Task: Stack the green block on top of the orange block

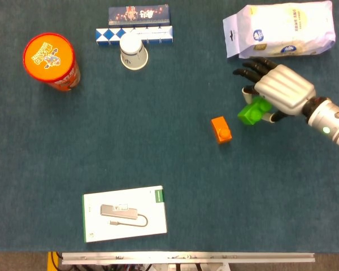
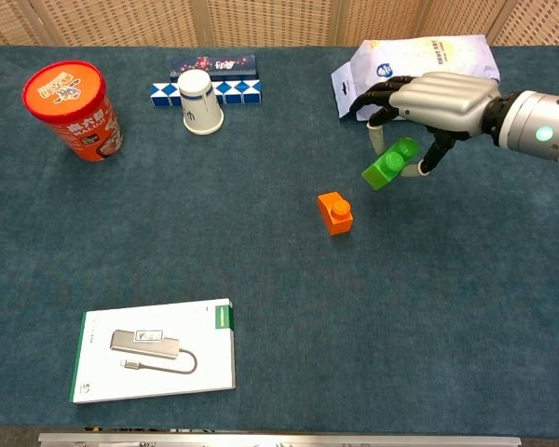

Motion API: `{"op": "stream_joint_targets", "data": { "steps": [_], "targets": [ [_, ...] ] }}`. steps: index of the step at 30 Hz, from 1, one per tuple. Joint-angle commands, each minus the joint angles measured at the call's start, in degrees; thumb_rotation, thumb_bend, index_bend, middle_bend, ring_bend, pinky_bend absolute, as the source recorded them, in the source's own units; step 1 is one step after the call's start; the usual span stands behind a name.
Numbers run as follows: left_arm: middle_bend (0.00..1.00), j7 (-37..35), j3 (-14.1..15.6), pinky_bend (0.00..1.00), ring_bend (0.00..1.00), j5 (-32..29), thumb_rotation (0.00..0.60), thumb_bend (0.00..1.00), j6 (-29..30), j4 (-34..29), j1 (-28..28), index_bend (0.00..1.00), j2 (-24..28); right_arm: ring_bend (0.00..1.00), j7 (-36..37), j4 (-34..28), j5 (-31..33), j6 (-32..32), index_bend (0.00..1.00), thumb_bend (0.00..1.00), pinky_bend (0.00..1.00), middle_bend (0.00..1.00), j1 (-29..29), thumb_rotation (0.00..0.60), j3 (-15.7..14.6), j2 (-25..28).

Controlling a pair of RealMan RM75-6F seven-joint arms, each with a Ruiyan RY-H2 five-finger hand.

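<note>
My right robot hand point(image 2: 435, 101) pinches the green block point(image 2: 388, 164) between thumb and fingers, with the other fingers arched over it. The block hangs tilted above the bench point(image 2: 261, 279), up and to the right of the orange block point(image 2: 334, 211), which sits on the cloth with its stud up. My left robot hand is in neither view.

Procedure, as I judge it:
1. Carry the green block over the orange block until the two line up in both views.
2. Level the tilt before lowering.
3. Lower straight down onto the stud.
4. Release only once the block is seated.

Risk: a tilted or off-centre descent may push the orange block aside.
</note>
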Motion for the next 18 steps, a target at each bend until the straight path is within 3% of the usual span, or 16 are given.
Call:
{"op": "stream_joint_targets", "data": {
  "steps": [1, 9, 18],
  "targets": [
    [0.60, -0.2, 0.4, 0.59, 0.44, 0.7, 0.600, 0.53, -0.1, 0.2, -0.1, 0.58, 0.9, 0.00, -3.2, -2.6, 3.3, -1.5, 0.63, 0.20, 0.06, 0.13, -0.6, 0.600, 1.5, -0.2],
    [0.60, -1.8, 1.6, 0.59, 0.44, 2.6, 0.600, 0.54, -1.2, 1.1, -0.6, 0.58, 2.7, 0.00, -11.5, -9.2, 12.3, -2.8, 0.63, 0.20, 0.06, 0.13, -1.5, 0.600, 4.1, -0.7],
    [0.60, -3.1, 3.0, 0.59, 0.44, 4.4, 0.600, 0.54, -1.6, 1.3, -0.7, 0.58, 4.3, 0.00, -20.9, -13.4, 19.7, -2.3, 0.63, 0.20, 0.06, 0.13, -1.6, 0.600, 5.1, -2.2]
  ]
}}
